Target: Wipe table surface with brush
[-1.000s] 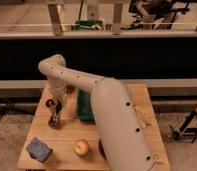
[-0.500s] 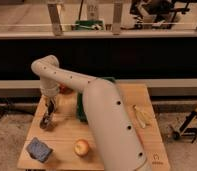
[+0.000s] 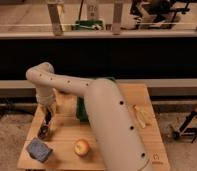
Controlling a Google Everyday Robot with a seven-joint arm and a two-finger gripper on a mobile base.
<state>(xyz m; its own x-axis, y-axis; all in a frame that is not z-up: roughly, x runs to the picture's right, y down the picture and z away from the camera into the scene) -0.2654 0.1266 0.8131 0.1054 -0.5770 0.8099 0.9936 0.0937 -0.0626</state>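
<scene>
Brush (image 3: 44, 129) hanging just below gripper (image 3: 47, 119), slanted, lower end apparently on table surface (image 3: 67, 137), probably set for a wiping stroke. Cannot tell how gripper is set. Apple (image 3: 82, 147) right of gripper, nearer front; green tray (image 3: 81, 109) right and behind, likely outside the sweep.

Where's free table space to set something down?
Bare wood between the gripper and the apple, and the front corner of the table surface below the yellow item. Crowded at picture left: the gripper hangs just behind the sponge; arm and green tray fill the middle.
</scene>
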